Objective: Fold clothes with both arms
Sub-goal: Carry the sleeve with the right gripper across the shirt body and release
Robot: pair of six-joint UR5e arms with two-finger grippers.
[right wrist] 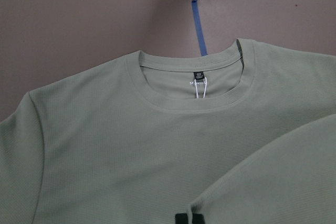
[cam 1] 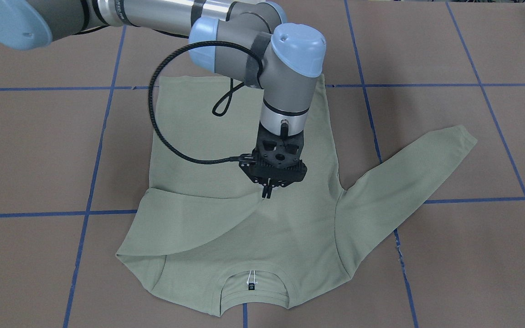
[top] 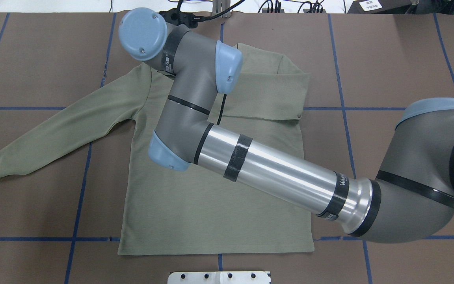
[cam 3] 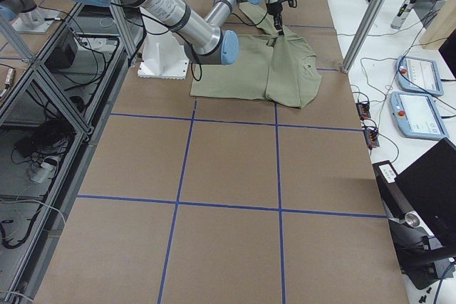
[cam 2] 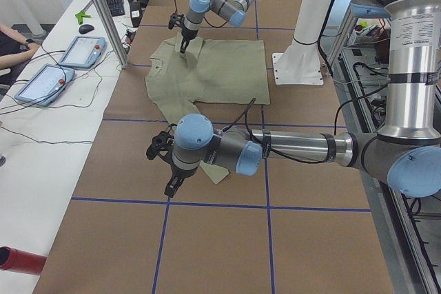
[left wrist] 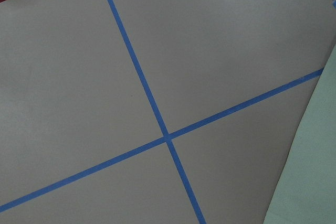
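On the table (cam 1: pixel 472 45), one shirt (cam 1: pixel 226 237).

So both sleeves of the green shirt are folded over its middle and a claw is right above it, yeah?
Not both. Only one sleeve is folded over the green shirt's middle; the other sleeve lies stretched out on the table. The front-facing view shows it, with the claw above.

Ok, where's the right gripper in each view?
Front-facing: right gripper centre, on shirt.
Overhead: hidden under right arm.
Exterior left: top, far.
Exterior right: top, far.
Left wrist: not in it.
Right wrist: fingertips, bottom edge.
Shared landmark: collar.
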